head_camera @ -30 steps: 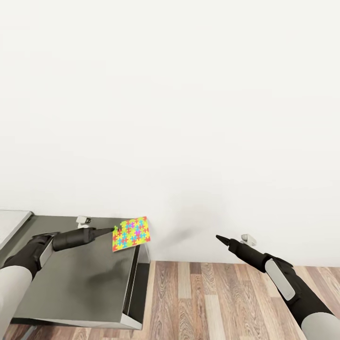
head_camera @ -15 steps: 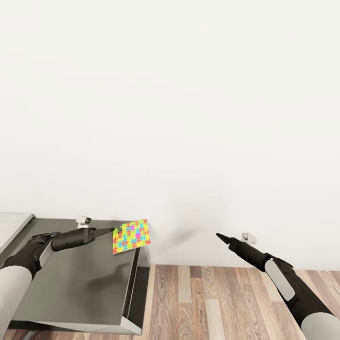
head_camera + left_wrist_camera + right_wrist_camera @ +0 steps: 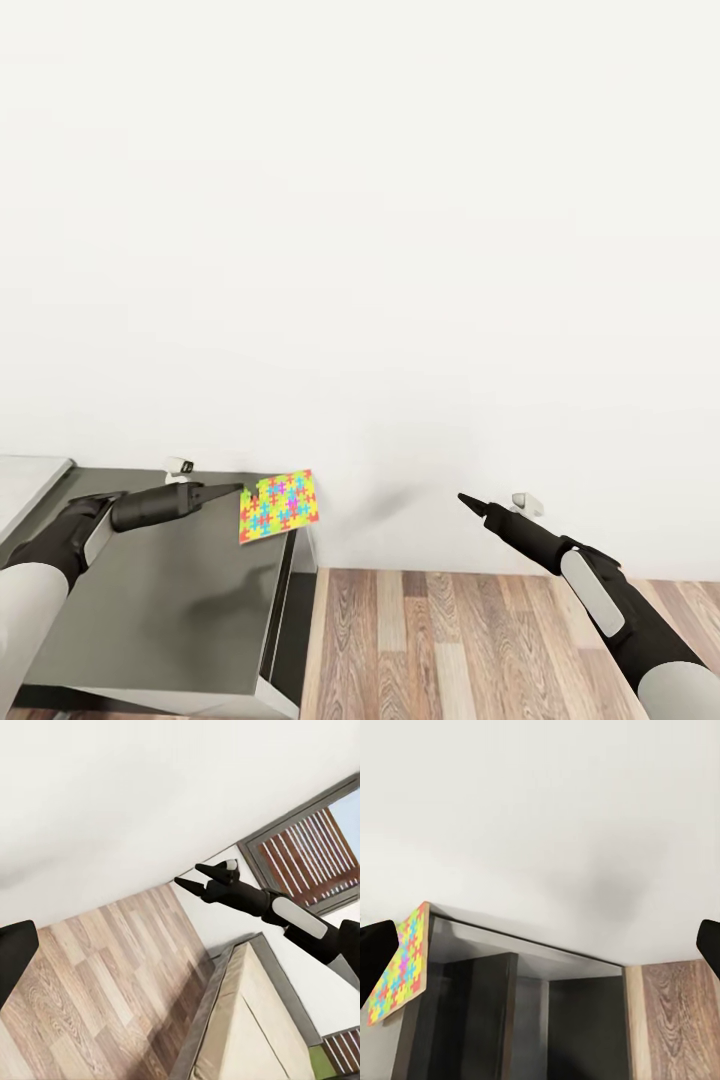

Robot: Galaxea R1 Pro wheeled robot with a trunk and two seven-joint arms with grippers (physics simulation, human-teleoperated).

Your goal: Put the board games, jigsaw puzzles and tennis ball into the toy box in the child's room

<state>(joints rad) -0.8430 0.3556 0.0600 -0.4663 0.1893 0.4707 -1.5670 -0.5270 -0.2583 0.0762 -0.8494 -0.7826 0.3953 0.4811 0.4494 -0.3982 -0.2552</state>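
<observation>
A thin square jigsaw puzzle [image 3: 279, 506] of yellow, blue, pink and green pieces lies on the dark grey desk's [image 3: 170, 600] far right corner. The right end effector [image 3: 463, 500] looks open and empty. Since earlier, the view has shifted slightly; both end effectors are still empty.

We see open air over the wooden floor [image 3: 480, 640] between our arms; the white wall [image 3: 400, 250] blocks ahead, the dark worktop [image 3: 170, 600] below left.

multicolored jigsaw puzzle [image 3: 279, 506] on table [image 3: 170, 600]

White wall [image 3: 400, 250], wood floor [image 3: 450, 640]
</observation>
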